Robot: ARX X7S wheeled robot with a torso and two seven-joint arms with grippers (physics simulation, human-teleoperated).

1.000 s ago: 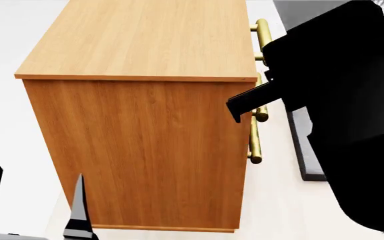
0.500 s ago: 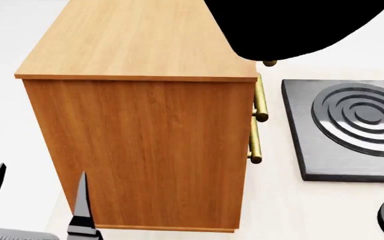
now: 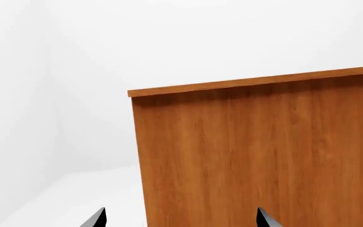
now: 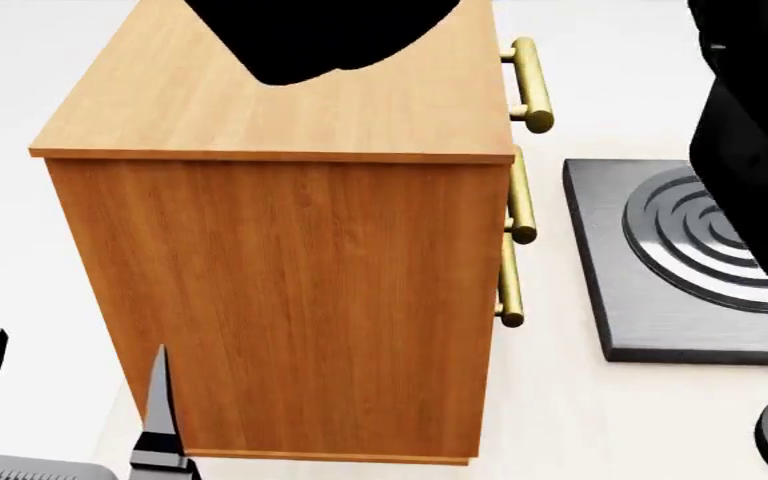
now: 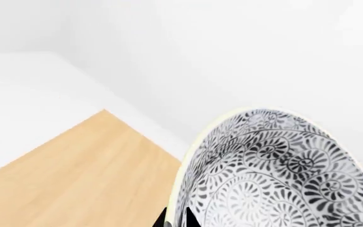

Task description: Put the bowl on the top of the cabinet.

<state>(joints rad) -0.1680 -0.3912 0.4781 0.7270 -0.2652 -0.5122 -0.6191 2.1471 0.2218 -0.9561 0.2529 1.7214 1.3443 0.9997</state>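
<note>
- Patterned grey-black ceramic, the bowl [image 5: 276, 175] sits tilted in the right gripper [image 5: 175, 218], pinched at its rim, above the cabinet [image 5: 74, 179] top, presumably for setting down.
- Left gripper [image 4: 71, 400] hangs low beside the cabinet, spread apart, holding nothing.

1 cabinet [image 4: 277, 250]; 3 brass handles [image 4: 530, 80]; 1 bowl [image 5: 276, 175]; 1 grey ringed slab [image 4: 651, 270]; 2 grippers: left [image 4: 71, 400], right [image 5: 176, 220].

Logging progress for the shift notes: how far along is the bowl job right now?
Done: the bowl is picked up, gripped at its rim by the right gripper and carried above the cabinet top. In hand: positioning it over the wood. Left: lowering it onto the top and letting go. The left gripper is idle, jaws apart, beside the cabinet.
</note>
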